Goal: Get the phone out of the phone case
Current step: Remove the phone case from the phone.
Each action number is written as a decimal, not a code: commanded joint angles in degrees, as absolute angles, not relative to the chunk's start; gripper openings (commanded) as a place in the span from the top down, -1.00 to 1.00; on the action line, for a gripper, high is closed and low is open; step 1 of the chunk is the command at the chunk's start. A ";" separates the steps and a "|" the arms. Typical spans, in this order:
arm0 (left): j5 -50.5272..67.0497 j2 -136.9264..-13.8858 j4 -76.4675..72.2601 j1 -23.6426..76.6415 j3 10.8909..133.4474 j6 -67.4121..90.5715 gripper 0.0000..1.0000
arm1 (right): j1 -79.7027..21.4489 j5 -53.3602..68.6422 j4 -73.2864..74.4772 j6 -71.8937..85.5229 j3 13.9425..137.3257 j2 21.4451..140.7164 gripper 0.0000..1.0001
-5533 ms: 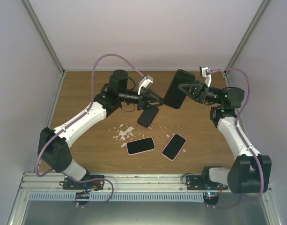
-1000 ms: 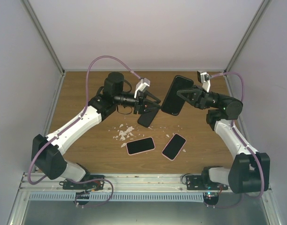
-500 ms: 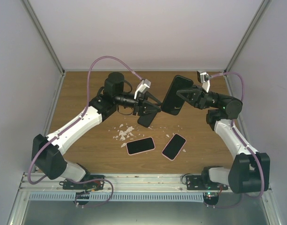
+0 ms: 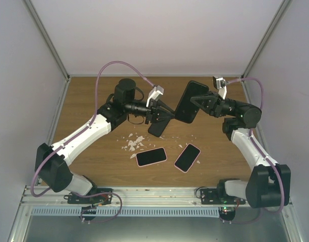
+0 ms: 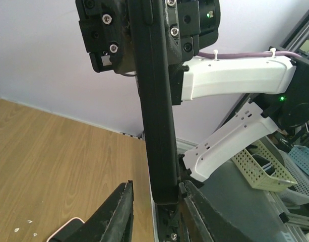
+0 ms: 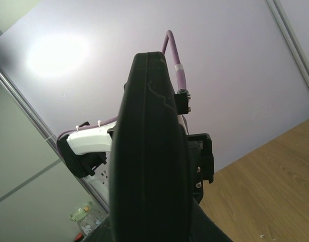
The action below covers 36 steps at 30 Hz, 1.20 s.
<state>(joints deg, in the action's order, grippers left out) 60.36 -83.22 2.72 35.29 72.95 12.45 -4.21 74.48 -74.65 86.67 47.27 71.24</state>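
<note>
Right gripper (image 4: 193, 103) is clamped tight on the phone (image 4: 186, 101), black case (image 6: 136, 166) on, holding it up just in front of itself. Left gripper (image 5: 156, 187) is partly open, fingers (image 5: 119, 217) either side of the phone's lower end, with a gap by one finger.

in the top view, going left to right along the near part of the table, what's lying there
scraps → pink phone → second pink phone. Left out because they overlap these in the order: the dark phone on the table and the held phone.
</note>
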 commanded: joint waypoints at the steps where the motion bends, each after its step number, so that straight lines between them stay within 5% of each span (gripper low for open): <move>1: 55.76 -84.11 2.58 35.25 72.46 11.42 0.51 | -5.00 71.88 -81.48 90.55 49.35 70.21 0.99; 16: 52.73 -85.65 0.45 31.91 71.33 15.16 0.86 | -6.50 69.60 -94.09 102.74 49.05 70.95 0.99; 36: 43.56 -86.74 4.44 31.18 71.16 13.32 0.94 | -6.94 67.42 -98.60 107.64 48.86 70.66 0.99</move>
